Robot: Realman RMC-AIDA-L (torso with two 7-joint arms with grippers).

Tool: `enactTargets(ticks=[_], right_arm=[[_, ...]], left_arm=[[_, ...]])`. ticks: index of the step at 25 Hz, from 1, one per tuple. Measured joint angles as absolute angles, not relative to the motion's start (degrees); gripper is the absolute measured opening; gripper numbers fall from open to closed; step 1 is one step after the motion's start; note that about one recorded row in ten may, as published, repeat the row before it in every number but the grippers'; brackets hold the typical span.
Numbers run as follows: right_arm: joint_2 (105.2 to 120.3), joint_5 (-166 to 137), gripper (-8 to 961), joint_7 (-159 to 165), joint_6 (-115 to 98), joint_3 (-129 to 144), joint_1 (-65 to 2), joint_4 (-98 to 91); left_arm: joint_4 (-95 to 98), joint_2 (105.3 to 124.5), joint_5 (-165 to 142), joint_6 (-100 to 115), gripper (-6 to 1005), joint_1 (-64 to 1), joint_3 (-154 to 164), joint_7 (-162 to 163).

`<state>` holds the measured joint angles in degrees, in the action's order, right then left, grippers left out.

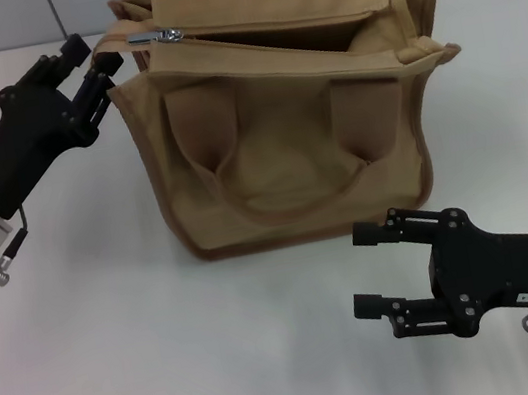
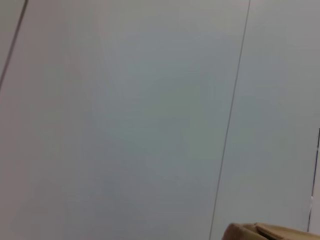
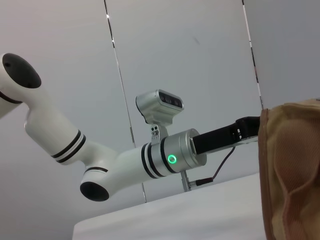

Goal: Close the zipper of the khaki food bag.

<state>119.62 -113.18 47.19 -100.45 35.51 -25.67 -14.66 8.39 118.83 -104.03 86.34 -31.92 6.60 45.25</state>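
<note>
Item: khaki food bag (image 1: 295, 141), upright on the white tabletop (image 1: 120, 364), centre to upper centre of the head view; front handle hanging down its face.

Zipper (image 1: 259, 44): open along nearly the whole top; mouth gaping. Silver pull tab (image 1: 154, 37) sits at the bag's upper-left end. Judged status: closing not yet begun; the full run toward the right end remains.

Left gripper (image 1: 104, 70): upper left of frame, fingertips at the bag's left top corner, just beside the pull tab. Whether it pinches the fabric cannot be told.

Right gripper (image 1: 376, 270): lower right of frame, fingers spread, holding nothing, hovering just in front of the bag's base, not touching.
</note>
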Motion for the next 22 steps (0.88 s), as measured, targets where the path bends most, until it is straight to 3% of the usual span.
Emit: enactTargets(ticks=[8, 13, 22], right_arm=[[119.62, -112.9, 719, 47.2, -100.4, 35.1, -25.2, -14.5], [119.57, -111.1, 717, 47.1, -100.4, 34.9, -25.3, -13.3], [119.61, -98.6, 713, 48.5, -107.1, 33.8, -27.4, -4.2]], left_arm=[[7.5, 118.96, -103.8, 86.9, 336, -32.2, 6.4, 45.1], [5.8, 118.98, -102.0, 90.1, 74, -31.7, 6.3, 45.1], [-2.9, 119.14, -98.7, 96.6, 7, -33.2, 6.2, 41.7]])
